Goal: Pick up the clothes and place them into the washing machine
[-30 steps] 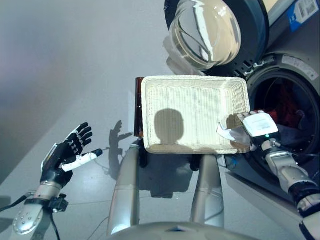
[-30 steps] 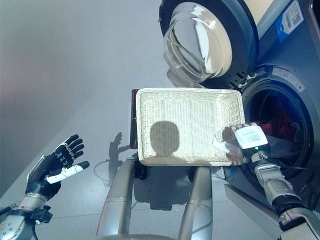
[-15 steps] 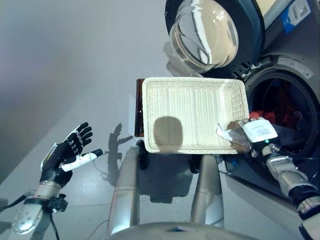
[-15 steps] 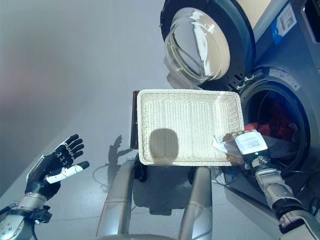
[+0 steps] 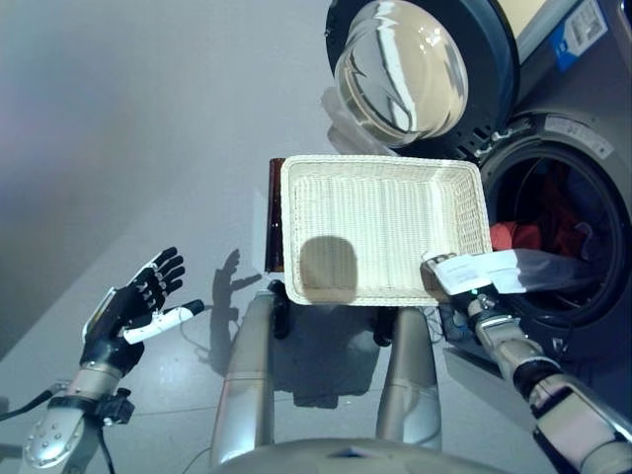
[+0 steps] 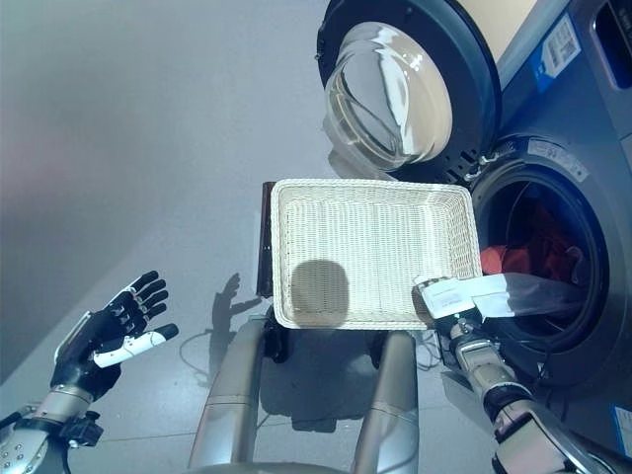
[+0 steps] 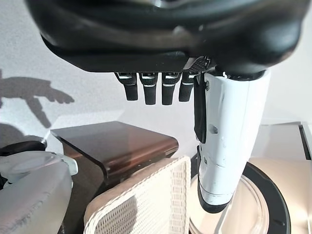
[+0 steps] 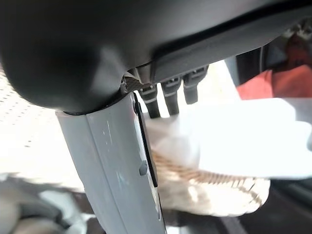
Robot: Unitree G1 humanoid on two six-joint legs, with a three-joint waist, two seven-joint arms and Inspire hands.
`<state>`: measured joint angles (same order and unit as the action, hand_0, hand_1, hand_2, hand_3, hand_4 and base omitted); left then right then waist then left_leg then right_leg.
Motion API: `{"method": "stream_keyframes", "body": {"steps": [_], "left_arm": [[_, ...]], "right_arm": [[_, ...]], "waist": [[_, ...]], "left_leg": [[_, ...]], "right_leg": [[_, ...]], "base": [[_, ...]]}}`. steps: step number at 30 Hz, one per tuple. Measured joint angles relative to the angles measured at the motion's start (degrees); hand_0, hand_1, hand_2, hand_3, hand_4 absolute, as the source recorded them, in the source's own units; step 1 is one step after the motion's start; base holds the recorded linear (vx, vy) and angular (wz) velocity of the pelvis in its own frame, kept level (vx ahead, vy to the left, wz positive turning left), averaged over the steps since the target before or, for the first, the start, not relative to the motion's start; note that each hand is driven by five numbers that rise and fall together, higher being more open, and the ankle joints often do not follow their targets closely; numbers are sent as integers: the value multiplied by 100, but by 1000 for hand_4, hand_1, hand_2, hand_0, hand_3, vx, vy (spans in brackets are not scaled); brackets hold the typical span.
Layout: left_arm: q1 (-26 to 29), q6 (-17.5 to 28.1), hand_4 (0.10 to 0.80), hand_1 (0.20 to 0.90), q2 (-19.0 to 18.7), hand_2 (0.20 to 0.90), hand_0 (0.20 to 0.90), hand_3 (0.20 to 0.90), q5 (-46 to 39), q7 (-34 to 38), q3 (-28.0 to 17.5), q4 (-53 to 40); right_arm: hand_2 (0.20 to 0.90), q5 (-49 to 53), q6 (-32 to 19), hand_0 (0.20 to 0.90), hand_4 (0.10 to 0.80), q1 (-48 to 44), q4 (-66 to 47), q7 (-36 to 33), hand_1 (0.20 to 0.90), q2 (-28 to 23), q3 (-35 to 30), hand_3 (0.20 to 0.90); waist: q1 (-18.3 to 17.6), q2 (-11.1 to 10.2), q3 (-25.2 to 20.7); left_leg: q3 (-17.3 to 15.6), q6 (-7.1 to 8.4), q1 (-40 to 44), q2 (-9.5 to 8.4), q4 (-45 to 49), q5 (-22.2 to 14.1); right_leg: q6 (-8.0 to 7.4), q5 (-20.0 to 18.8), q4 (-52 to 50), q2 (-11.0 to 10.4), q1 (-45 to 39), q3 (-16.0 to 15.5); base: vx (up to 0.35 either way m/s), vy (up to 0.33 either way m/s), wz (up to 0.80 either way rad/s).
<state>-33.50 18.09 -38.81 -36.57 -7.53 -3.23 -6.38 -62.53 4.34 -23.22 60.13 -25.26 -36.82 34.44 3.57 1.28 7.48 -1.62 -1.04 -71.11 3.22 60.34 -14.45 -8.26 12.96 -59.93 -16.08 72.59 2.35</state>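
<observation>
1. The left hand (image 5: 133, 308) is nearest, low at the robot's left over the grey floor (image 5: 128, 128); its fingers are spread and it holds nothing.
2. The right hand (image 6: 446, 296) sits at the near right corner of the white basket (image 5: 380, 232); a pale cloth (image 5: 523, 269) runs from this hand toward the washing machine (image 6: 583, 197); I cannot tell if the fingers grip it or just lie on it.
3. The cloth looks thin, light and floppy; I think it will sag and slide, so pinching a bunched fold should work best.
4. The basket looks empty; it rests on a dark stand (image 7: 117, 146).
5. Farther off, red clothes (image 6: 523, 252) already lie in the drum; the round door (image 5: 405, 64) stands wide open, so there is room.
</observation>
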Motion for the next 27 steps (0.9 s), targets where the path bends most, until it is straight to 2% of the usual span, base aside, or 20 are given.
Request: {"method": "stream_keyframes", "body": {"steps": [9,24,25,26,27], "left_arm": [[10,0,800,900,-26,900,900,900,-2,-11,-29,-1],[11,-1,800,900,-50,900,900,900,-3,-117,-84,-40],[11,-1,800,900,-50,900,900,900,-3,-118,-85,-40],[11,-1,800,900,-50,900,900,900,-2,-118,-85,-40],[11,-1,800,900,-50,900,900,900,-2,-121,-85,-40]], "right_arm": [[900,-120,323,900,800,-369,467,8,900,-9,-23,900],[900,-125,332,900,800,-630,700,-4,900,-112,-21,900],[628,-125,332,628,606,-639,700,-8,628,-134,-22,628],[469,-123,333,469,492,-648,702,-7,469,-138,-23,469],[214,-122,333,214,310,-660,701,-10,214,-140,-27,214]], "waist": [[36,39,212],[55,111,342],[55,124,363],[56,124,363],[55,125,364]], "left_leg": [[7,-1,-39,0,74,0],[9,10,-57,1,108,3],[10,10,-67,1,108,3],[11,11,-78,1,105,3],[15,11,-85,2,102,3]], "right_leg": [[0,3,-77,-9,34,8],[26,18,-176,-11,94,32],[27,18,-177,-7,102,34],[28,19,-177,-5,113,35],[29,19,-179,-2,121,35]], "base": [[0,0,0],[0,0,0],[0,0,0],[0,0,0],[0,0,0]]}}
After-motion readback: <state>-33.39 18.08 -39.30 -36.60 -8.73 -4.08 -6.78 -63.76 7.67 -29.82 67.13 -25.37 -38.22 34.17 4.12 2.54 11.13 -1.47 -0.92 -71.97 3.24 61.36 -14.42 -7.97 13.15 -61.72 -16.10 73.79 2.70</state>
